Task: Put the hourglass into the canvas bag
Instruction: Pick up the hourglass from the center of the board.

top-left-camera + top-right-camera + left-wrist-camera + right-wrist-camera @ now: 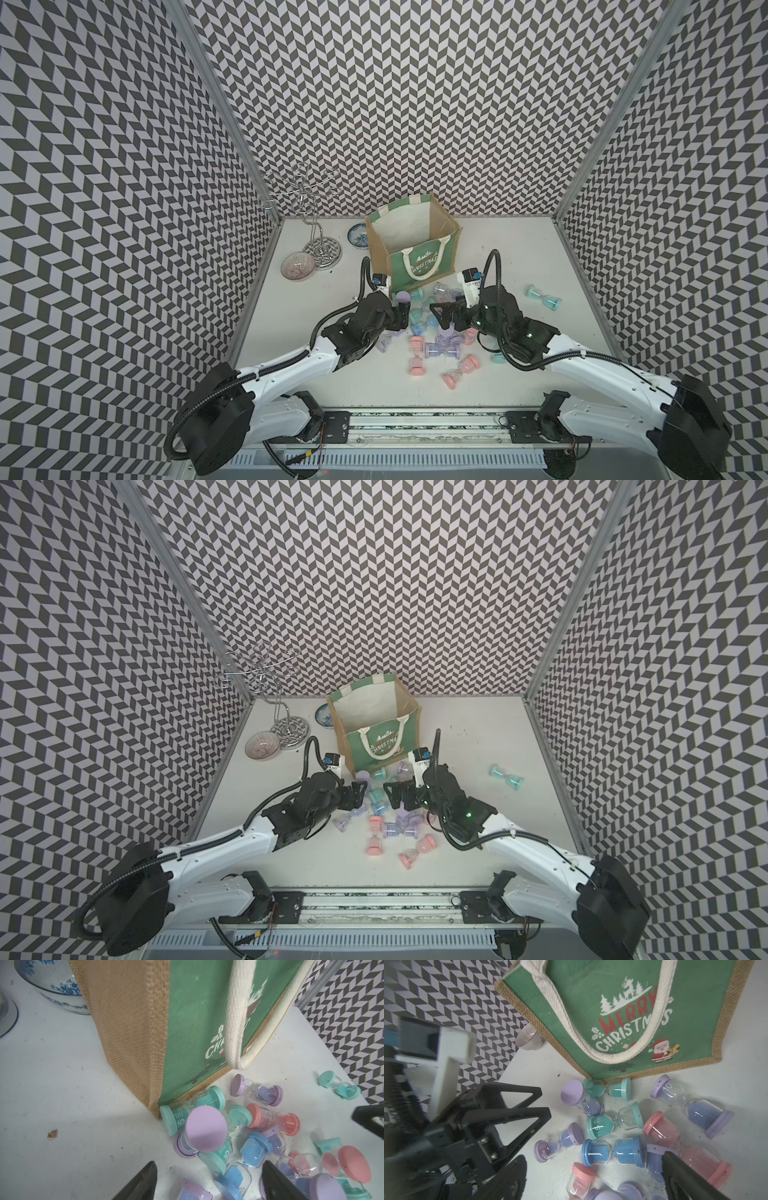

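Just beyond the parted left jaws, purple hourglass (pixel 205 1128) beside canvas bag (pixel 128 1043); right jaws likewise apart.

Wire stand (pixel 322 252), pink bowl (pixel 297 266), blue bowl (pixel 357 237)

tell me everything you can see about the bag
The bag is a boxy tan jute tote, upright and open on the table, with a green-white striped rim and white lining; the inside that shows looks empty. Its green front reads "Merry Christmas" with a Santa; a white rope handle hangs over it. A teal hourglass lies against its front base, a blue-patterned bowl beside it.
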